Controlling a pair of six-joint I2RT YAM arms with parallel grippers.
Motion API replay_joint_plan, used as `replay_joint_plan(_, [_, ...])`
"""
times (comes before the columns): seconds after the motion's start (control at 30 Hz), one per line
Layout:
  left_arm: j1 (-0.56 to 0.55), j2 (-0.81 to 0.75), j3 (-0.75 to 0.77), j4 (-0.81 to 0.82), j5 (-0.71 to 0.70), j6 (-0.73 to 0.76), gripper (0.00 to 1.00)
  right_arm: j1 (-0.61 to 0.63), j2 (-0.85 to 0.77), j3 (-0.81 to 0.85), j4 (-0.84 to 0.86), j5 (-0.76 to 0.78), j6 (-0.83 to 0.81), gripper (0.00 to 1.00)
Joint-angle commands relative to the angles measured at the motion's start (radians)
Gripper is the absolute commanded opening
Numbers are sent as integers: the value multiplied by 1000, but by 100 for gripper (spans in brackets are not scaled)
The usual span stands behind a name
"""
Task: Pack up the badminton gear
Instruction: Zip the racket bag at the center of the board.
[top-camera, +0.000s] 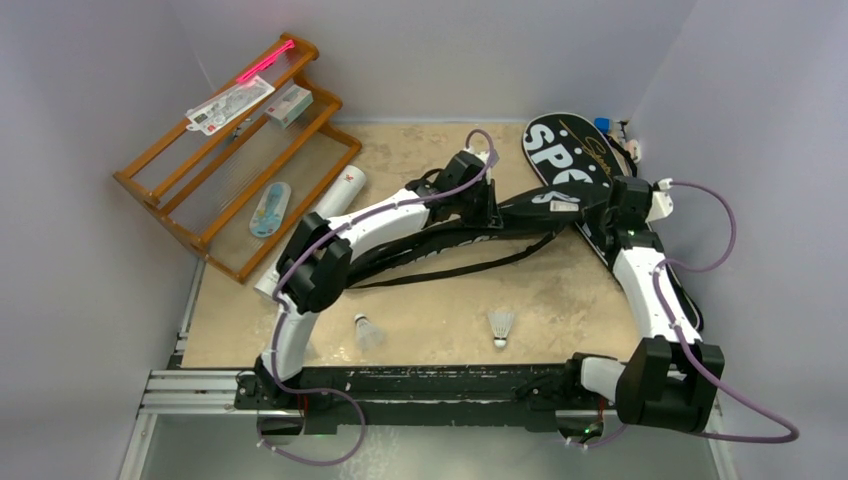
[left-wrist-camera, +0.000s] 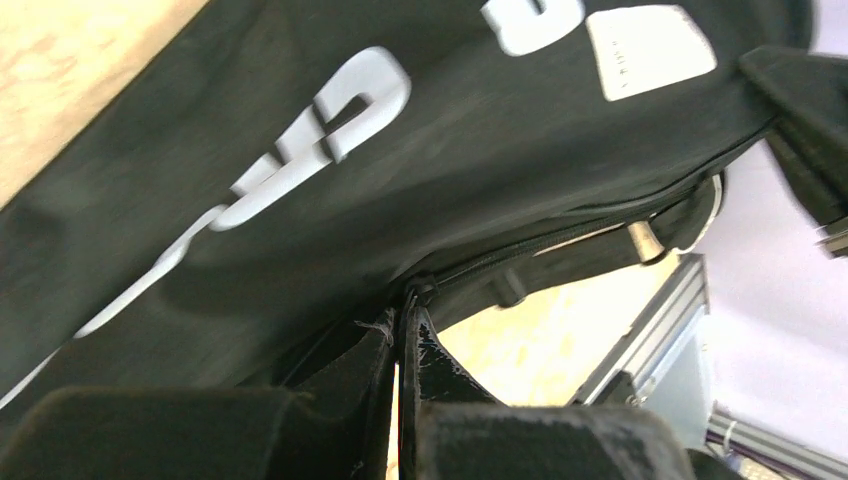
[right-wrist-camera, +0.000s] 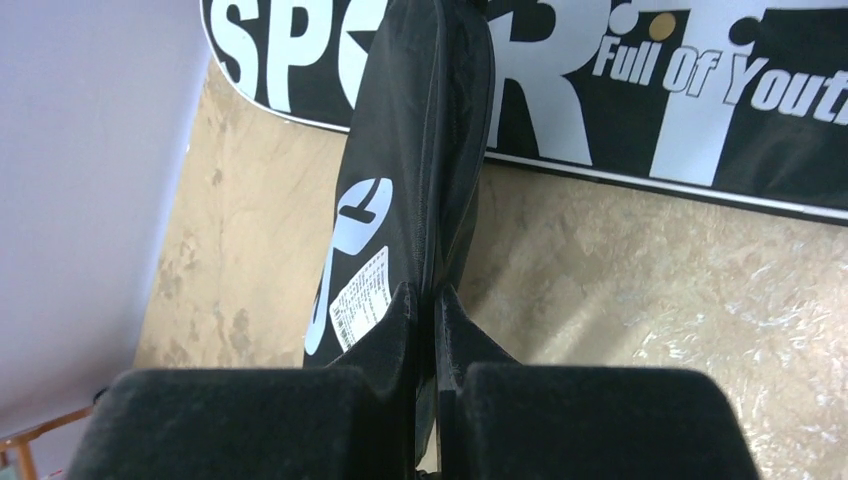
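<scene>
I hold the racket bag (top-camera: 520, 208) up over the middle of the table (top-camera: 420, 300). The left gripper (left-wrist-camera: 405, 325) is pinched on its zipper seam, and the right gripper (right-wrist-camera: 428, 300) is clamped on its end. The second bag (top-camera: 560, 150) lies just behind it. Two shuttlecocks (top-camera: 367, 330) stand in front. The tube (top-camera: 340, 192) lies beside the orange rack (top-camera: 230, 150), partly under my left arm.

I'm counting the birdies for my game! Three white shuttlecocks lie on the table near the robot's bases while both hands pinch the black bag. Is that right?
Not three, two: the top view shows only the left shuttlecock and the right shuttlecock on the table. The rest stands: the left hand and the right hand both pinch the black bag.
</scene>
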Motion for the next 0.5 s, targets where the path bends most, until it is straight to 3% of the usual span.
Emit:
replay_joint_plan(0.0, [41, -118, -69, -121, -61, 87, 0, -9, -15, 86, 70, 146, -88, 0])
replay_joint_plan(0.47, [110, -435, -327, -294, -66, 204, 0, -10, 142, 244, 46, 103, -117, 0])
